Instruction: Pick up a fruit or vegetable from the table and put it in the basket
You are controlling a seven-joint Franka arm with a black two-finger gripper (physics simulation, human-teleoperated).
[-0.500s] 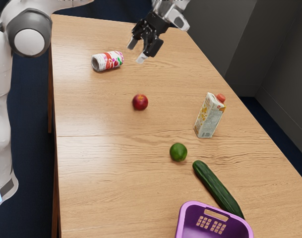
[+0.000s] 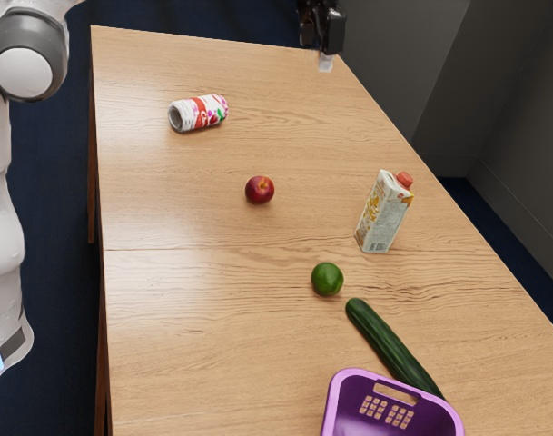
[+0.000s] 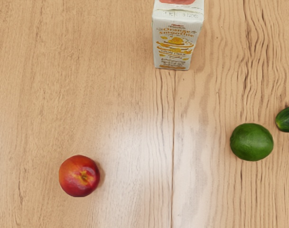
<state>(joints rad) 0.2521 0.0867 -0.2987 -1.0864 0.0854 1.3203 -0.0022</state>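
Observation:
My gripper [image 2: 328, 34] hangs at the top of the exterior view, over the table's far edge; how its fingertips stand is unclear. A red-orange peach [image 2: 260, 190] lies mid-table, well apart from the gripper; below the hand, the peach [image 3: 79, 175] is in the wrist view. A green lime [image 2: 327, 279] lies nearer the basket, and the same lime [image 3: 251, 142] is in the wrist view. The long dark cucumber [image 2: 390, 343] reaches behind the purple basket [image 2: 335, 406], and its end [image 3: 287, 118] is beside the lime. The basket's front is cut off.
An upright juice carton [image 2: 383, 213] stands toward the exterior view's right; the carton [image 3: 172, 42] is also in the wrist view. A can [image 2: 199, 113] lies on its side near the far end of the wooden table [image 2: 185, 300].
My hand has moved up and toward the exterior view's right, away from the can, and has turned. The peach has shifted slightly right, the cucumber slightly left.

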